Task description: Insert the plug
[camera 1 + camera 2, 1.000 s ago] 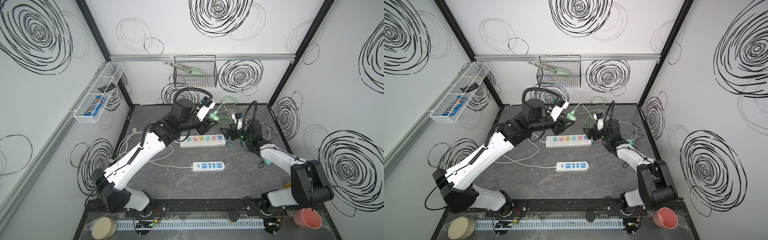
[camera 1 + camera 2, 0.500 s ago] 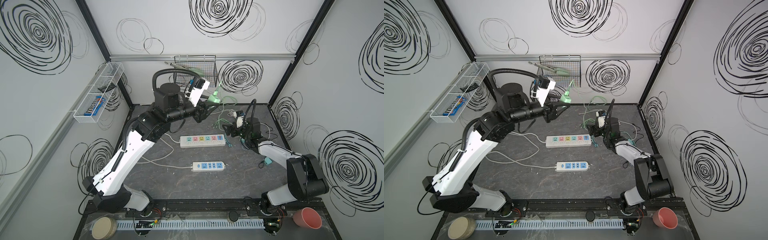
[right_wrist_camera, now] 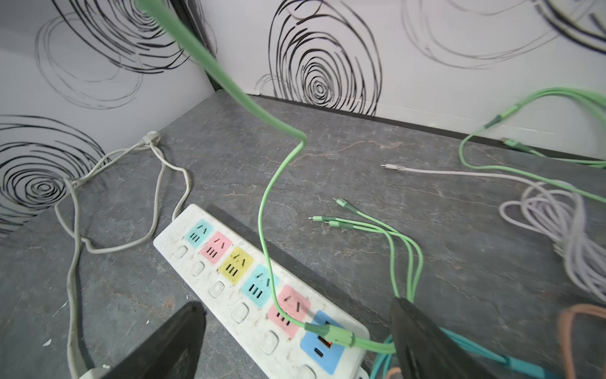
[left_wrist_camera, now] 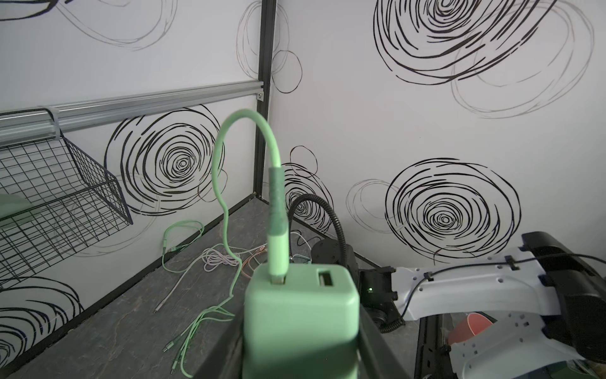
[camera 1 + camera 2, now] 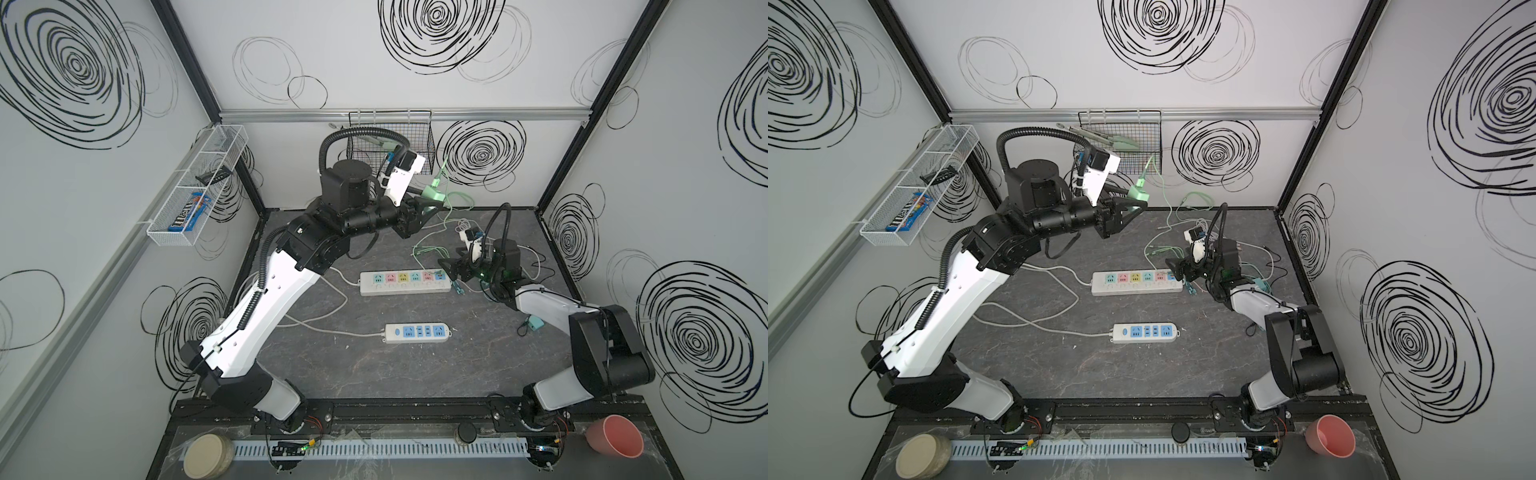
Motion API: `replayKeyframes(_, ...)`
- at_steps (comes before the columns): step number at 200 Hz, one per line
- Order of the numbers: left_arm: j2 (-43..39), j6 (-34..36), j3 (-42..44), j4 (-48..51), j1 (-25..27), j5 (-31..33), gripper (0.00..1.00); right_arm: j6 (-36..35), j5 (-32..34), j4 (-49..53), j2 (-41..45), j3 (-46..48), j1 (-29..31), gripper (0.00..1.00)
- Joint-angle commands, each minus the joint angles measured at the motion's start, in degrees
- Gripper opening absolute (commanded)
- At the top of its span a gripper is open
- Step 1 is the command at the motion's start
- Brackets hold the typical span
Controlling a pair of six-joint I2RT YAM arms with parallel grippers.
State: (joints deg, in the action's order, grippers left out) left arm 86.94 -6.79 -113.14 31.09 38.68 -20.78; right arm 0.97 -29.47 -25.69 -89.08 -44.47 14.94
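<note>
My left gripper (image 5: 432, 204) (image 5: 1133, 206) is raised high near the back wall, shut on a mint-green plug block (image 5: 434, 193) (image 5: 1139, 193). In the left wrist view the plug (image 4: 301, 315) fills the space between the jaws, and a green cable (image 4: 278, 210) sits in one of its two USB ports. That cable hangs down and crosses the multi-colour power strip (image 5: 405, 284) (image 5: 1136, 284) (image 3: 196, 229). My right gripper (image 5: 451, 269) (image 5: 1177, 269) (image 3: 295, 305) hovers open just over the strip's right end, holding nothing. The cable's junction (image 3: 329, 334) lies between its fingers.
A smaller white strip with blue sockets (image 5: 417, 332) (image 5: 1145, 332) lies nearer the front. Loose green and pale cables (image 3: 554, 210) spread at the back right. A wire basket (image 5: 390, 141) hangs on the back wall, a white wire shelf (image 5: 195, 187) on the left wall. A pink cup (image 5: 615, 436) stands front right.
My left arm lifted the plug from already high above the table to higher still, then held there. The right gripper stayed by the strip's right end.
</note>
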Motion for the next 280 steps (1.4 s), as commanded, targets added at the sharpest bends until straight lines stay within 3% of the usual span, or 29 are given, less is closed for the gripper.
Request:
replayKeyframes(1,-0.52,-1.74,-3.60,-1.59,-1.34,-0.83,0.00,-3.26,-1.17,1.74,-4.00,-2.58,2.22,0.94)
replayKeyframes(46,-0.45,-6.63,-9.28,-1.54,-4.61,-6.74,0.00,-1.72,-0.31,3.44,-12.01,-6.97,4.95,0.95)
replayKeyframes(70,-1.52,-8.26,-9.62,-2.75,-6.01,-10.44,0.00,-0.88,8.28,3.23,-16.32,-9.87,7.66,0.91)
replayKeyframes(88,-2.93,-9.46,-8.12,-3.70,-7.47,-12.71,0.00,3.41,18.91,3.24,-18.52,-12.16,9.10,0.57)
replayKeyframes(109,-5.91,-10.64,-3.50,-5.21,-10.33,-12.53,0.00,6.91,21.82,2.79,-17.76,-12.94,8.77,0.23)
replayKeyframes(137,-9.50,-11.13,5.04,-4.02,-15.08,-6.00,0.00,7.02,19.17,6.67,-13.67,-14.66,8.11,0.00)
replayKeyframes(216,-17.56,-9.20,32.82,-6.36,-17.58,14.92,0.00,11.98,12.30,14.62,-4.54,-22.16,5.31,0.00)
replayKeyframes(251,-16.47,-11.23,39.16,-6.74,-21.29,18.92,0.00,14.74,9.28,14.64,-10.88,-31.05,7.87,0.00)
replayKeyframes(280,-16.97,-16.39,43.66,-14.15,-27.62,23.17,0.00,17.22,6.93,12.91,-20.69,-43.72,11.77,0.00)
